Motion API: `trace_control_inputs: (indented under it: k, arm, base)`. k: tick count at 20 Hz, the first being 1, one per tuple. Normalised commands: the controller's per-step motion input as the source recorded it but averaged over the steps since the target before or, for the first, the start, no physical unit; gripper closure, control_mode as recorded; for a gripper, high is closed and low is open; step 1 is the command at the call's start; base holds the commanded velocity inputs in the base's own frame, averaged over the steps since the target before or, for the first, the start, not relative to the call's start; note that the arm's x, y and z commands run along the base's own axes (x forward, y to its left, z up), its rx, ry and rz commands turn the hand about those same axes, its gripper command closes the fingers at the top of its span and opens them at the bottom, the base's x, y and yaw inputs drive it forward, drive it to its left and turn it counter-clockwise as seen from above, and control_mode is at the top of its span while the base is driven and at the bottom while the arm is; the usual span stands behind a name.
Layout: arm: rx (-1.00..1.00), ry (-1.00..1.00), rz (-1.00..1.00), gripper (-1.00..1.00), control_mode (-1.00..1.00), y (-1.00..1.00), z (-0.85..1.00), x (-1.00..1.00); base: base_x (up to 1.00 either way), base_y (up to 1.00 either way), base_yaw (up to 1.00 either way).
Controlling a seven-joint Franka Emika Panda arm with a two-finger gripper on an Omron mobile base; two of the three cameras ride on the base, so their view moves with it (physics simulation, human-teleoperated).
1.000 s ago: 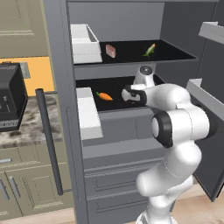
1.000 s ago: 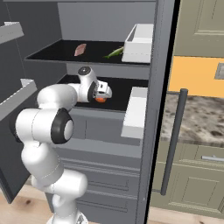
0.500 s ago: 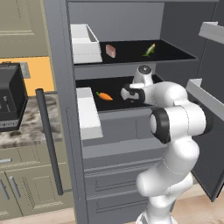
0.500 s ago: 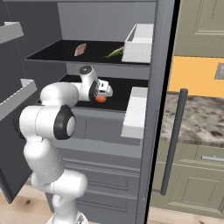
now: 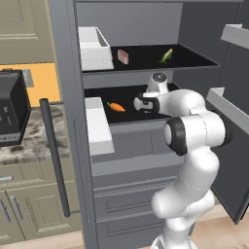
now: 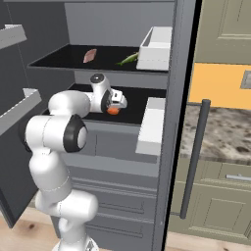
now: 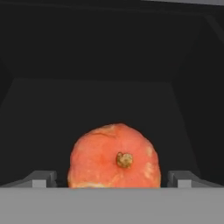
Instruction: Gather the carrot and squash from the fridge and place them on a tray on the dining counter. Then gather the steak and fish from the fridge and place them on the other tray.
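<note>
as we face the squash [image 7: 114, 156] end-on on the lower fridge shelf [image 5: 127, 113], it lies at twelve o'clock of the gripper [image 7: 113, 178], between spread fingertips [image 7: 40, 178], long axis running away from us.

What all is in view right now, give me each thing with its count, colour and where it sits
carrot: one, orange, lower fridge shelf, left of the gripper in the left base view
steak: one, pinkish, upper fridge shelf, towards the left
fish: one, green-yellow, upper fridge shelf, towards the right
fridge door bins: four, white, two by each shelf
fridge: one, grey, doors open, drawers below the shelves
toaster oven: one, black, on the speckled counter left of the fridge
gripper: one, grey tips, open, either side of the squash, not closed on it
</note>
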Motion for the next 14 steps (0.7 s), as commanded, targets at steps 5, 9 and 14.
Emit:
trace_control_inputs:
  k: [5,9,14]
  arm:
    - [0.0,0.01,0.0,-1.0,-1.0,0.0,-0.16,0.13]
    - [0.0,0.02,0.0,-1.0,-1.0,0.0,-0.16,0.14]
    - [0.0,0.02,0.0,-1.0,-1.0,-0.01,-0.15,0.02]
  base:
    - [0.0,0.0,0.0]
    - [0.0,0.0,0.0]
    - [0.0,0.0,0.0]
